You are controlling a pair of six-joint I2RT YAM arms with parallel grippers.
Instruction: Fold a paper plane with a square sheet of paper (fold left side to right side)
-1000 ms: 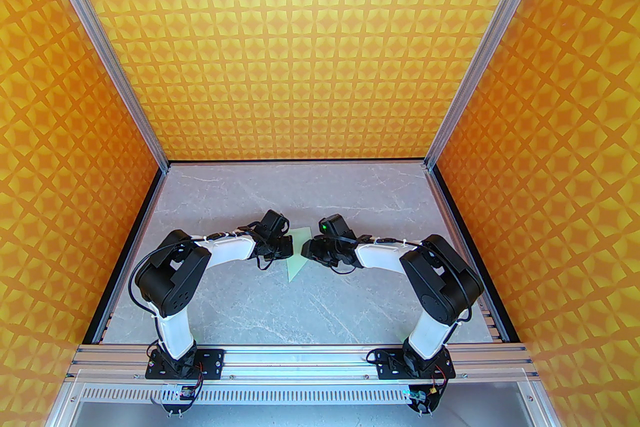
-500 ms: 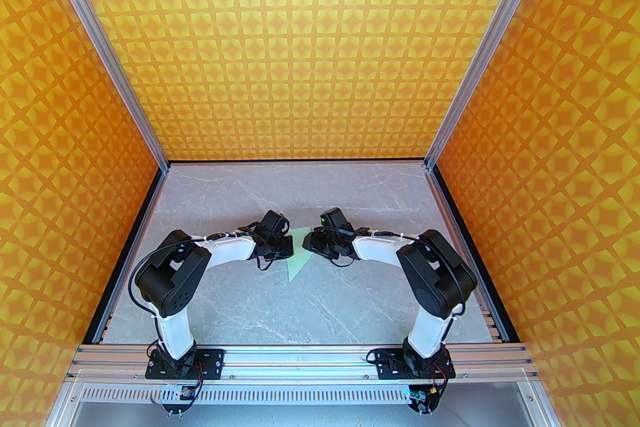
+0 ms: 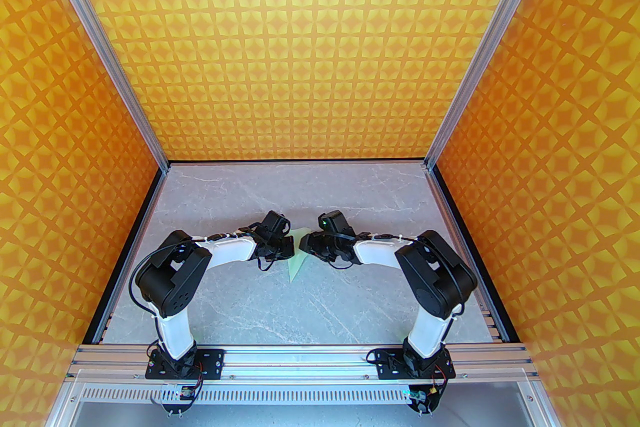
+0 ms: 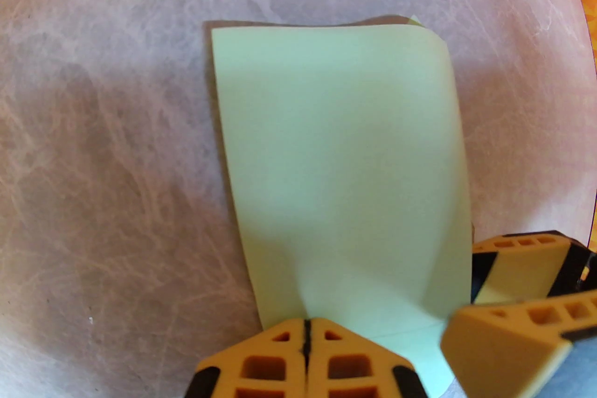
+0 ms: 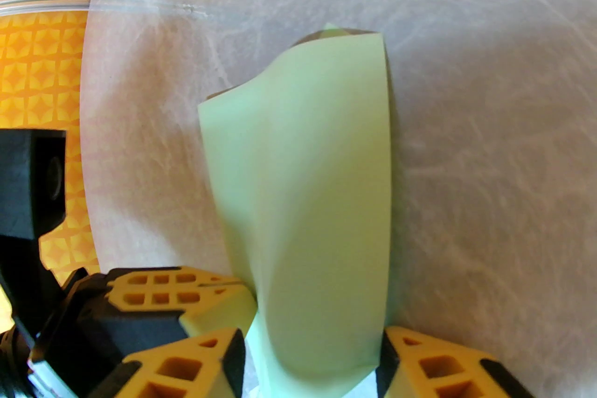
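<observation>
The left gripper (image 4: 306, 335) has its 2 fingers pressed together on the near edge of the sheet of paper (image 4: 336, 144); a pucker fans out from the pinch, and the sheet runs forward from the tips, bowed up off the table (image 4: 116, 153), its far right corner curling. The right gripper (image 5: 312, 340) sits just to the right of the left one; its jaws stand apart with the bent sheet between them; I cannot tell whether its pads press the paper or merely flank it. Ahead of the right fingers the sheet rises as a loose hump, 1 layer arched over another and not yet flattened; the fold looks about half made.

The hump is soft, so if the right jaws draw away the top layer may spring open; if the left pinch drags sideways, the edges may land out of line and the crease may run crooked; the pucker at the pinch could set as a stray wrinkle; with the 2 grippers this close, pressing down could knock fingers together or tear the thin sheet.
</observation>
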